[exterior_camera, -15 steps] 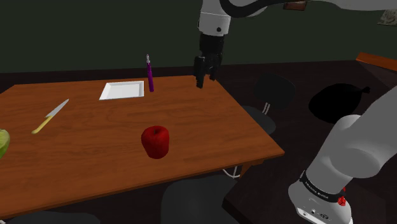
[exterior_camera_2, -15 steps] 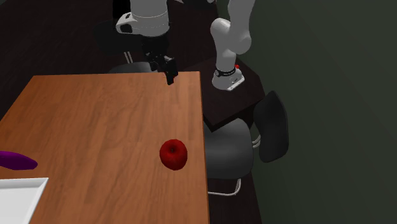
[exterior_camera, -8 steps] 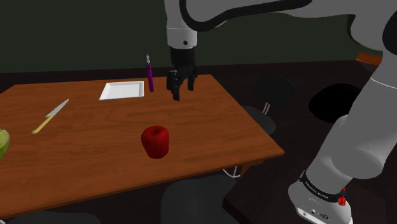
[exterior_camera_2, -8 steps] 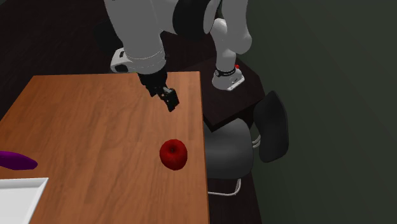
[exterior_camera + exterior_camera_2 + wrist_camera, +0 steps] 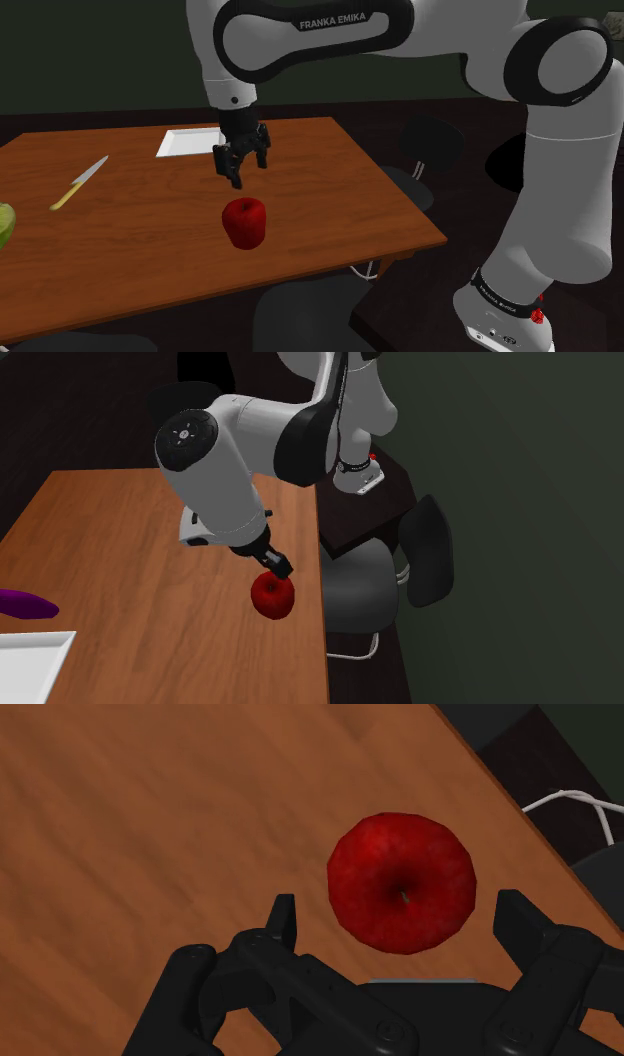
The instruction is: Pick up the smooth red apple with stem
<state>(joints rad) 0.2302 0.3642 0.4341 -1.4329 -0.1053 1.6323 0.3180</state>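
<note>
A smooth red apple (image 5: 244, 222) with a small stem stands upright on the wooden table (image 5: 340, 190), near its front edge. My black gripper (image 5: 247, 170) hangs open just above and a little behind the apple, not touching it. In the second exterior view the gripper (image 5: 279, 564) hovers right over the apple (image 5: 272, 597), close to the table's right edge. Looking along the hand, the apple (image 5: 402, 882) with its stem dimple sits ahead between the two spread fingers (image 5: 283, 919), with gaps on both sides; the gripper (image 5: 398, 909) holds nothing.
A white tray (image 5: 185, 143) lies at the table's far side, a yellow-handled knife (image 5: 80, 182) to the shoulder view's left, and a green thing (image 5: 5, 225) at the left edge. A purple object (image 5: 25, 604) stands by the tray. Dark chairs (image 5: 430, 552) stand beside the table.
The arm has swung toward the shoulder view's left and come down, bringing the gripper from the table's far side to just above the apple. The apple has not moved.
</note>
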